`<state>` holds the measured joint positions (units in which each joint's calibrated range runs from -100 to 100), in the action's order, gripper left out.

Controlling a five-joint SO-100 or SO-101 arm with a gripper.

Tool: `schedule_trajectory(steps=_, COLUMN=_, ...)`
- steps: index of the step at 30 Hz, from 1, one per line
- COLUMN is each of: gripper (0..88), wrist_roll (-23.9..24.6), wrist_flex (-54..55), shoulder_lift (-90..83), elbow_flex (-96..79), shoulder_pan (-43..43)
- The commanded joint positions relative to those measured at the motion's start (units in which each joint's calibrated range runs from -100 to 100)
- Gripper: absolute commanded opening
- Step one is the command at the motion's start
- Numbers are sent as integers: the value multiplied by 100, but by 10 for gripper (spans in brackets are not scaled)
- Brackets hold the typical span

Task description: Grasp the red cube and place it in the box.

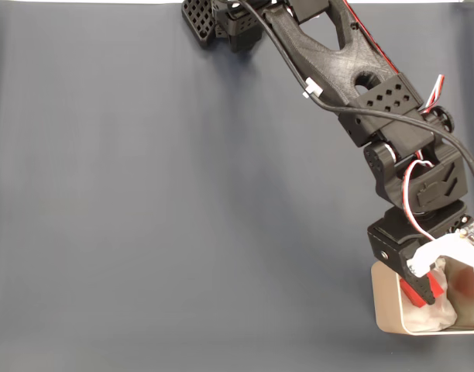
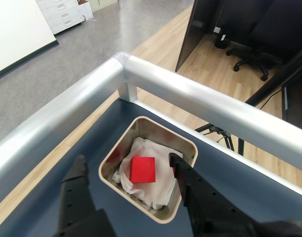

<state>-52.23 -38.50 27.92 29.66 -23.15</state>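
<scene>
The small matte red cube (image 2: 142, 169), seemingly light, rigid and best pinched on two opposite flat faces, lies free on white paper inside the beige rounded box (image 2: 186, 145), just beyond the wide-open tool (image 2: 127, 167).

The black arm (image 1: 338, 70) reaches from its base at the far edge of the tabletop diagonally to the near right corner in the fixed view, elbow bent and wrist turned downward; red and white wires loop beside the wrist joint. In the wrist view the gripper (image 2: 127, 165) points down with its jaws spread wide; nothing sits between the two black fingers (image 2: 78, 180), and both tips hang free.
</scene>
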Motion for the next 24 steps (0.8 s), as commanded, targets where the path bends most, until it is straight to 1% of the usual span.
schedule_trajectory(steps=1, gripper=150, wrist_roll=44, wrist_flex=72, shoulder_lift=-279, elbow_flex=346, shoulder_pan=-22)
schedule_trajectory(steps=3, gripper=60, wrist_roll=29, wrist_flex=55, shoulder_lift=-383, elbow_flex=346, shoulder_pan=21)
schedule_trajectory(steps=5, gripper=4, wrist_roll=15, wrist_flex=47, shoulder_lift=-548, elbow_flex=337, shoulder_pan=99)
schedule_trajectory(steps=9, gripper=0, wrist_roll=112, wrist_flex=47, shoulder_lift=-1154, elbow_flex=173, shoulder_pan=361)
schedule_trajectory(steps=12, gripper=0, wrist_roll=200, wrist_flex=47, shoulder_lift=-1847, elbow_flex=-338, shoulder_pan=653)
schedule_trajectory(steps=18, gripper=0, wrist_roll=293, wrist_flex=88, shoulder_lift=-3581, elbow_flex=-2144, shoulder_pan=1263)
schedule_trajectory(steps=24, gripper=0, wrist_roll=357, wrist_flex=342, shoulder_lift=-5452, elbow_flex=-4498, shoulder_pan=1782)
